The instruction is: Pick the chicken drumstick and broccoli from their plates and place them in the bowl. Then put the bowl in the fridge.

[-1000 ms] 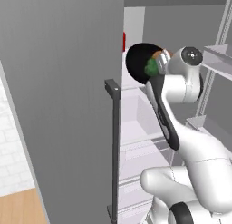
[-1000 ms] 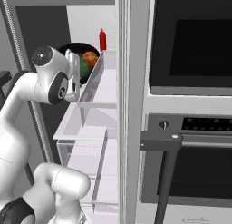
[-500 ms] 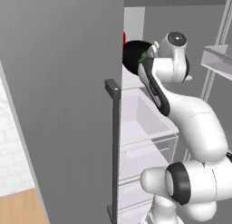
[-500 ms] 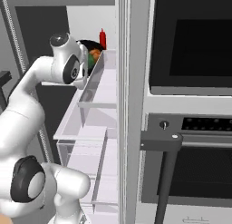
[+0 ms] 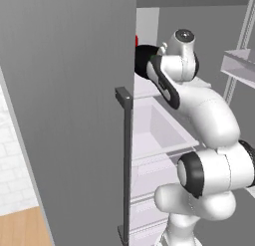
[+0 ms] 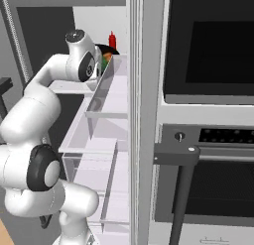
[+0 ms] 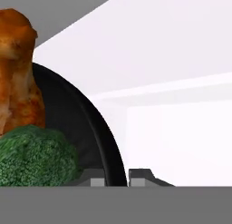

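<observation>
My gripper (image 7: 117, 177) is shut on the rim of the glossy black bowl (image 7: 93, 128), one fingertip on each side of the wall. Inside the bowl the orange-brown chicken drumstick (image 7: 16, 82) stands above the dark green broccoli (image 7: 34, 157). In the left base view the bowl (image 5: 143, 61) is up at the top shelf inside the open fridge, partly hidden behind the grey fridge door (image 5: 69, 115). From the right base view the bowl (image 6: 111, 51) peeks out beyond my wrist, with a bit of orange and green in it. The plates are out of view.
A red bottle (image 6: 112, 39) stands at the back of the fridge's top shelf, close to the bowl. The door's dark bar handle (image 5: 126, 155) is at my left. Translucent drawers (image 5: 159, 130) lie below. A built-in oven (image 6: 213, 90) stands to the right of the fridge.
My arm has stretched forward and carried the bowl deeper into the fridge at top-shelf height; the bowl now sits partly behind the door edge in the left base view.
</observation>
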